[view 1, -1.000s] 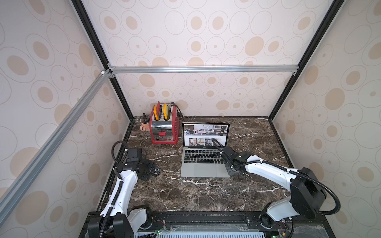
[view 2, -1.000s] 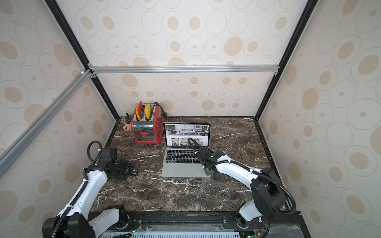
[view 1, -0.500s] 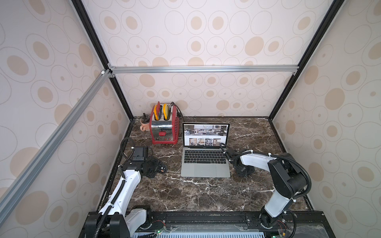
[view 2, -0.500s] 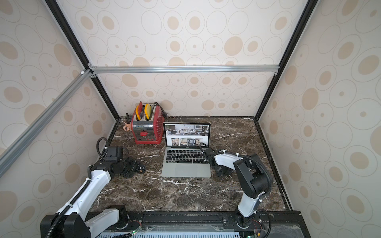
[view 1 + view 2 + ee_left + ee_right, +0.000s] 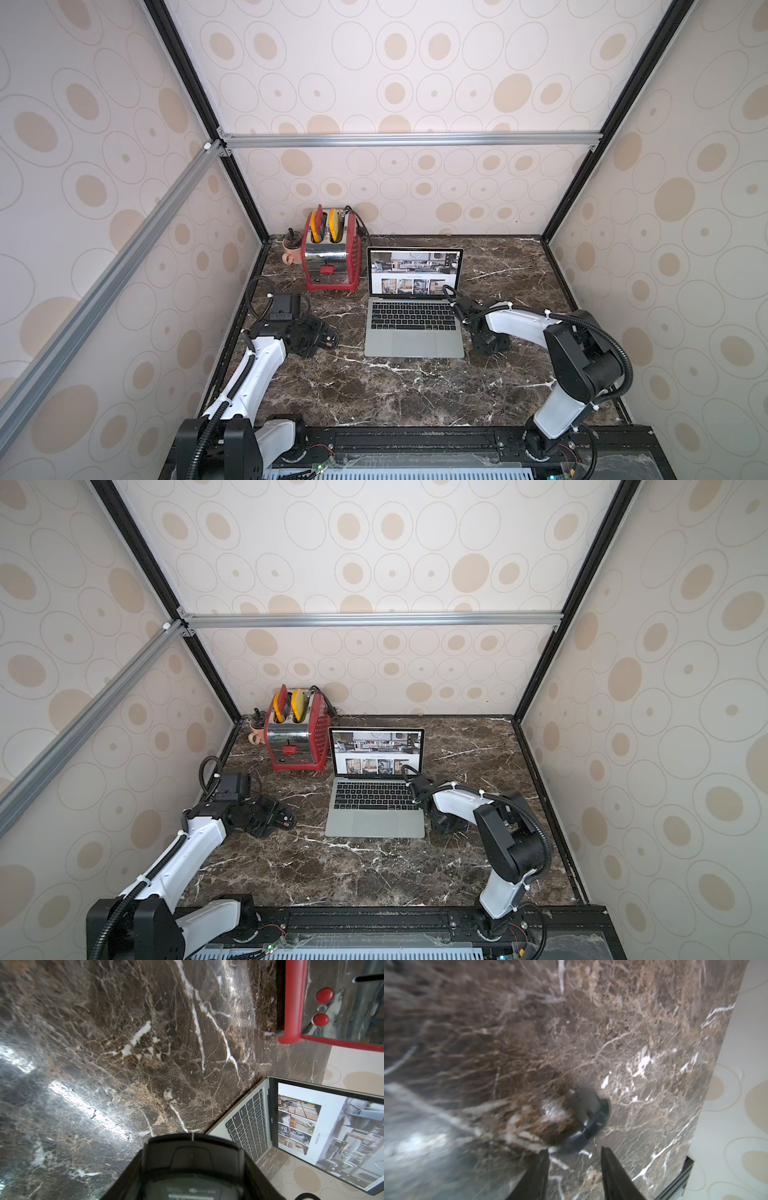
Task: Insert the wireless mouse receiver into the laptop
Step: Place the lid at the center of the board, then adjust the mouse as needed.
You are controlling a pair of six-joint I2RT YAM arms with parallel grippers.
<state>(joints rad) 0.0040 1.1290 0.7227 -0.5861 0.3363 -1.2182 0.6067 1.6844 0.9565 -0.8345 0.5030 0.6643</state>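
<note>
Once it left the laptop [image 5: 413,343], the right gripper [image 5: 574,1149] opened alongside.

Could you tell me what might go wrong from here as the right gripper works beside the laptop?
1. The right gripper stands open with a small grey-and-dark piece, possibly the receiver, lying on the glossy marble table just past its fingertips; a careless close could push it away.
2. The right arm reaches beside the laptop, its cable near the open screen; a swing could knock it.
</note>
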